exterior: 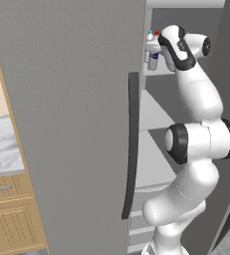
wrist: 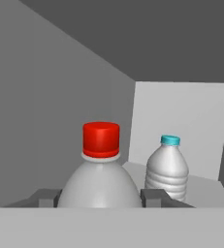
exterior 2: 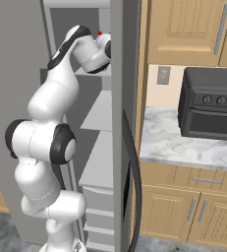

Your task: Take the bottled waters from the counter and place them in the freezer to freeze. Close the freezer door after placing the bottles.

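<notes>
Now I am deep in the freezer [exterior: 156, 107], up at its top shelf [exterior: 159, 74], with the red-capped bottle [wrist: 100, 179] in my gripper [wrist: 101, 199]. My job here is to set this bottle down and leave it standing. To do that well, I judge I should bring its base flat onto the shelf before I let go, keep it upright, and place it well clear of the teal-capped bottle [wrist: 167, 169], which already stands on the shelf beyond and to the right of the red-capped bottle in my hand view. A tilt or a nudge could knock that one over. When I release, I should part my fingers evenly and back straight out, not sideways.

My jaws are pinching the red-capped bottle: one finger [wrist: 46, 197] presses each side of its shoulder, just below the cap. I touch nothing else that I can see. Whether its base already rests on the shelf I cannot tell.

The freezer door [exterior: 71, 124] stands open, right of the red-capped bottle in the left base view, so closing it comes later.
</notes>
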{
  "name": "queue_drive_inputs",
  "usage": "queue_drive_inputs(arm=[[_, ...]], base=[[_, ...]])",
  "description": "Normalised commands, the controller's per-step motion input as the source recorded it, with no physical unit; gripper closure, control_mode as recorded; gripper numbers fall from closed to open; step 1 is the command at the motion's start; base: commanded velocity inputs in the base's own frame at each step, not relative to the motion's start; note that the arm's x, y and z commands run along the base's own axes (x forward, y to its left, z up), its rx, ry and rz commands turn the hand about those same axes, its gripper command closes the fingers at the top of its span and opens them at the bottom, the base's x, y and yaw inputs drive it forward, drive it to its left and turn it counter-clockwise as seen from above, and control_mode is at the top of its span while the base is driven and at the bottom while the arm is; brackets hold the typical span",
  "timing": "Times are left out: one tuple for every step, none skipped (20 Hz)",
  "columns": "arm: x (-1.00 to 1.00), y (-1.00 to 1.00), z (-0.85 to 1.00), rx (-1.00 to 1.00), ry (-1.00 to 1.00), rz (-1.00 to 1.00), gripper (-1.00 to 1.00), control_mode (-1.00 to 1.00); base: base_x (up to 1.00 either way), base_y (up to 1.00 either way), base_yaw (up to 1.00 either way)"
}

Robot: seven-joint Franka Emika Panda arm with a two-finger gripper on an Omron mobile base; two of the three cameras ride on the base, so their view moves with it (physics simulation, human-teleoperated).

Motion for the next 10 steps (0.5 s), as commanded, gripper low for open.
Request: queue_drive_inputs(arm=[[0.17, 0.00, -0.02, -0.03, 0.00, 0.00, 1.00, -1.00], [0.16, 0.00, -0.01, -0.01, 0.00, 0.00, 1.00, -1.00], [0.13, 0.00, -0.04, -0.01, 0.00, 0.00, 1.00, -1.00], [0.14, 0.00, -0.10, -0.01, 0.00, 0.00, 1.00, -1.00], [0.06, 0.00, -0.23, -0.04, 0.00, 0.00, 1.00, -1.00], [0.01, 0.00, -0.31, -0.04, 0.02, 0.00, 1.00, -1.00], [0.00, 0.00, -0.36, -0.03, 0.01, 0.00, 1.00, -1.00], [0.00, 0.00, -0.44, -0.01, 0.01, 0.00, 1.00, -1.00], [0.00, 0.00, -0.44, 0.00, 0.05, 0.00, 1.00, -1.00], [0.00, 0.00, -0.40, 0.00, 0.07, 0.00, 1.00, -1.00]], base=[[0.00, 0.00, 0.00], [0.00, 0.00, 0.00], [0.00, 0.00, 0.00], [0.00, 0.00, 0.00], [0.00, 0.00, 0.00], [0.00, 0.00, 0.00], [0.00, 0.00, 0.00], [0.00, 0.00, 0.00], [0.00, 0.00, 0.00], [0.00, 0.00, 0.00]])
